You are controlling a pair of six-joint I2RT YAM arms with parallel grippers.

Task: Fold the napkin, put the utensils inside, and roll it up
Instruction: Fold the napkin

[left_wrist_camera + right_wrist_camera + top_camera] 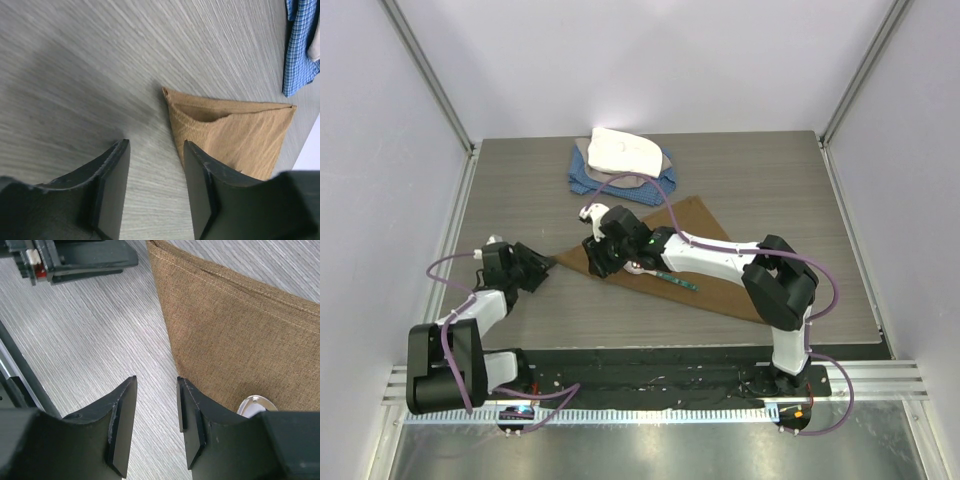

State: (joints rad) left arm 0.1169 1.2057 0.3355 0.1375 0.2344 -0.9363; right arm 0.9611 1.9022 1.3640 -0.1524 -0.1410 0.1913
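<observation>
The tan-brown napkin (705,255) lies folded into a triangle in the middle of the table. The spoon (665,276) lies on it, silver bowl to the left and green handle to the right. My right gripper (597,264) is open and empty over the napkin's left part, beside the spoon's bowl. In the right wrist view the gripper (156,382) straddles the napkin's edge (235,325), with the spoon bowl (252,404) just behind one finger. My left gripper (542,266) is open and empty at the napkin's left corner. In the left wrist view the gripper (155,145) is just short of the napkin (235,135).
A blue checked cloth (588,182) with a folded white cloth (625,152) on it lies at the back of the table; the blue cloth also shows in the left wrist view (300,45). White walls and metal rails bound the table on three sides.
</observation>
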